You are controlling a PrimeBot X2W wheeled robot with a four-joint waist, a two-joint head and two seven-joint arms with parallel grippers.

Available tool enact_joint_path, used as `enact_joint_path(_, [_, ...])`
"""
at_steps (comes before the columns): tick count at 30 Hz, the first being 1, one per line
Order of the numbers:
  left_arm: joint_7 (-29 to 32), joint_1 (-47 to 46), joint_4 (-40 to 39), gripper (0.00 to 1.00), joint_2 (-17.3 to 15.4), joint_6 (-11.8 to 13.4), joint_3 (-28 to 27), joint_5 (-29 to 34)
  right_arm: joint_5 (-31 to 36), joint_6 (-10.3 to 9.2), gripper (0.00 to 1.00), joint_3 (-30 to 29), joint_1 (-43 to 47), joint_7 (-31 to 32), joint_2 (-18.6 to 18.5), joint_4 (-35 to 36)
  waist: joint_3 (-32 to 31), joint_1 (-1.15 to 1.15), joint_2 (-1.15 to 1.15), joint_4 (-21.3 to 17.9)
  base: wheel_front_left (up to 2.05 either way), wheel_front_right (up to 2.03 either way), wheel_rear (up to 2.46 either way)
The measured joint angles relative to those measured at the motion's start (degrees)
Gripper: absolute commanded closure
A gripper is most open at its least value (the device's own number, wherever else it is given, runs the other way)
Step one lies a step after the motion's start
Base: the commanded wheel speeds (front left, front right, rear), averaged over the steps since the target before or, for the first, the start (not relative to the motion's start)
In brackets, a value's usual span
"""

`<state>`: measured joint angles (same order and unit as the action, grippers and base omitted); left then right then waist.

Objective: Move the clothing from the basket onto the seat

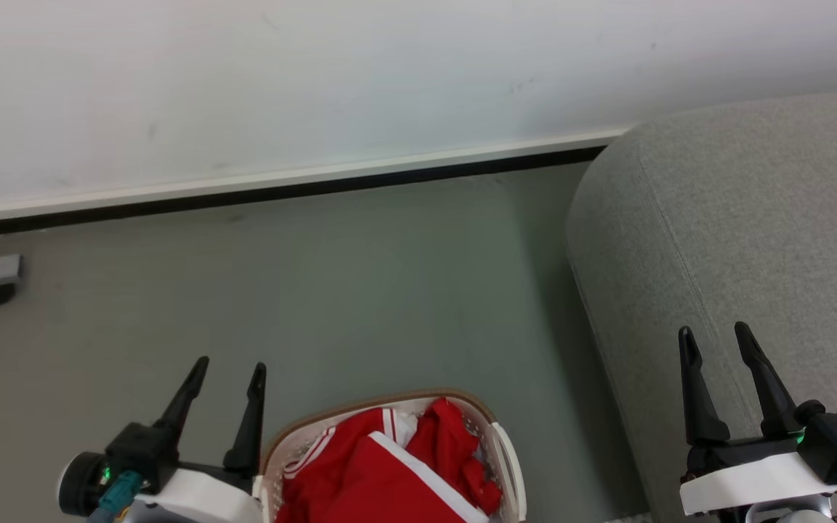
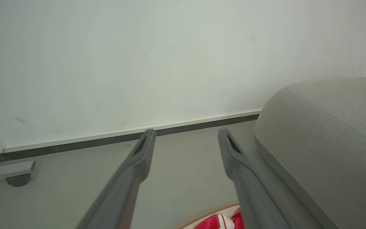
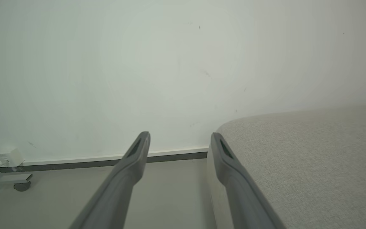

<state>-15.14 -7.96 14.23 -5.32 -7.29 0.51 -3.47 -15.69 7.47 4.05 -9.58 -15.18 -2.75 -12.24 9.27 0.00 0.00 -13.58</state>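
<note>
A: Where do we stand?
B: Our left gripper (image 1: 232,363) hangs spread and empty just left of the basket (image 1: 389,398), likely poised to reach in. The clothing (image 1: 382,472) is heaped inside; the picture's bottom edge may hide more.
A: Room to move?
B: Bare floor (image 1: 389,276) separates the basket from the seat (image 1: 753,218). Our right gripper (image 1: 713,330), parted and empty, hovers over the seat's edge.

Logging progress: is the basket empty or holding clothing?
Not empty: red clothing lies heaped inside the basket, reaching near its rim.
</note>
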Motion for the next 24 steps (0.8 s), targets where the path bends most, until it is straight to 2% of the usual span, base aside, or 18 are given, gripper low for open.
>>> enact_joint_path(7, [0.00, -3.68, 7.10, 0.00, -2.86, -0.24, 4.44, 1.58, -0.69, 0.00, 0.00, 0.05, -0.92, 0.00, -0.02, 1.41, 4.47, 0.00, 0.00, -3.35, 0.00, 0.00, 0.00])
enact_joint_path(17, [0.60, -12.80, 23.72, 0.00, -6.62, -0.25, 14.91, 0.23, -2.58, 0.00, 0.00, -0.15, -3.38, 0.00, -0.05, 3.14, 11.46, 0.01, 0.00, -6.92, 0.00, 0.00, 0.00])
enact_joint_path(24, [4.25, -18.95, 33.15, 0.00, -8.69, -0.25, 23.23, -1.12, -3.11, 0.00, 0.00, 0.11, -5.70, 0.00, -0.04, 5.03, 16.79, 0.01, 0.00, -8.83, 0.00, 0.00, 0.00])
